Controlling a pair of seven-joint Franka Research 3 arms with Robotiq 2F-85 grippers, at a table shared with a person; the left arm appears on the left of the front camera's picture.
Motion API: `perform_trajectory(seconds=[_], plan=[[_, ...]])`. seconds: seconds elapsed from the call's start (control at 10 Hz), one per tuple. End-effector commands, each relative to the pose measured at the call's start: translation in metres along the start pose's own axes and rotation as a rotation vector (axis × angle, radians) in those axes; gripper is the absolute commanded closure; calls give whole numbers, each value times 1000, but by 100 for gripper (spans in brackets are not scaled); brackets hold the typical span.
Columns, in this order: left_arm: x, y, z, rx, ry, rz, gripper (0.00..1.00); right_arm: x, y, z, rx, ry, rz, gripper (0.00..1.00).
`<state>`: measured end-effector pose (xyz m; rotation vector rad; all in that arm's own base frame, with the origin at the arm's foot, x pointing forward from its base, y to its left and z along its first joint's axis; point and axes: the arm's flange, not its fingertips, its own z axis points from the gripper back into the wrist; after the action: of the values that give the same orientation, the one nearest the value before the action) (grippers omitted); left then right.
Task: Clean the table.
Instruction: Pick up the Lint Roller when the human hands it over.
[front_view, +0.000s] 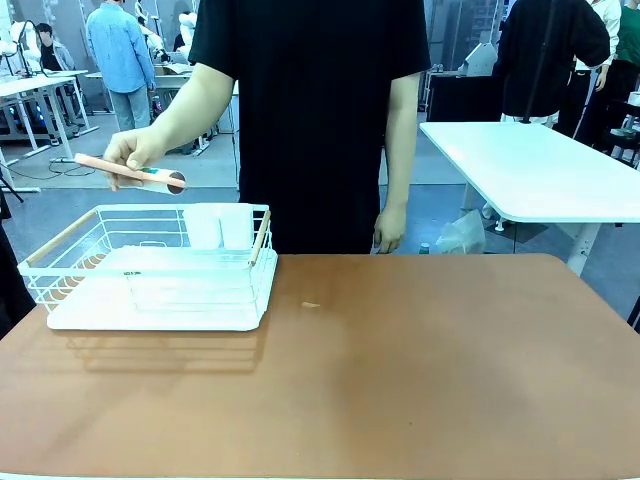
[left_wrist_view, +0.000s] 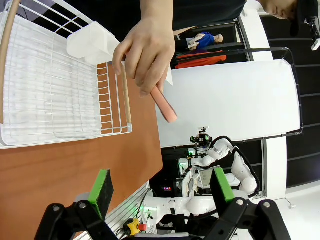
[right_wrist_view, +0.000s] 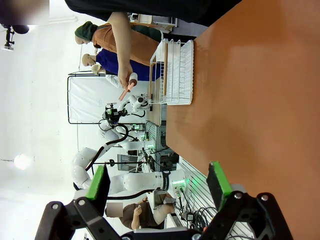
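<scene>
The reddish-brown table (front_view: 400, 380) fills the front view's lower half. A white wire basket (front_view: 150, 275) with wooden handles stands at its far left. A person's hand (front_view: 135, 155) holds a pink stick-like object (front_view: 130, 172) in the air above the basket's far left. The same hand (left_wrist_view: 145, 47) and the pink object (left_wrist_view: 164, 104) appear in the left wrist view, beside the basket (left_wrist_view: 55, 90). My left gripper (left_wrist_view: 160, 187) is open with nothing between its green pads. My right gripper (right_wrist_view: 159, 182) is open too, over the table (right_wrist_view: 250, 100), far from the basket (right_wrist_view: 175, 72).
A small pale crumb (front_view: 311, 304) lies on the table just right of the basket. White cups (front_view: 220, 225) sit in the basket's far corner. A white-topped table (front_view: 540, 165) stands behind at the right. The person stands at the far edge.
</scene>
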<state>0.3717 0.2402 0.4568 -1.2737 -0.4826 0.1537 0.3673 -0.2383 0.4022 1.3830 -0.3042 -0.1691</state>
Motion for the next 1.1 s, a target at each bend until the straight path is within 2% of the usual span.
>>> perform_trajectory(seconds=[0.0,0.1,0.2,0.3,0.4,0.6,1.0], plan=[[0,0,0,0,0,0,0,0,2,1,4,1,-2,0],[-8,-23,-12,95,-43,25,0,0,2,1,4,1,-2,0],[-23,-45,-26,135,-20,92,0,0,2,1,4,1,-2,0],[-33,-61,-39,157,-62,187,0,0,2,1,4,1,-2,0],[-47,-74,-55,231,-97,208,0,0,2,1,4,1,-2,0],[-61,-95,-96,267,-115,275,0,0,2,1,4,1,-2,0],[-62,-97,-149,343,-147,280,0,0,2,1,4,1,-2,0]])
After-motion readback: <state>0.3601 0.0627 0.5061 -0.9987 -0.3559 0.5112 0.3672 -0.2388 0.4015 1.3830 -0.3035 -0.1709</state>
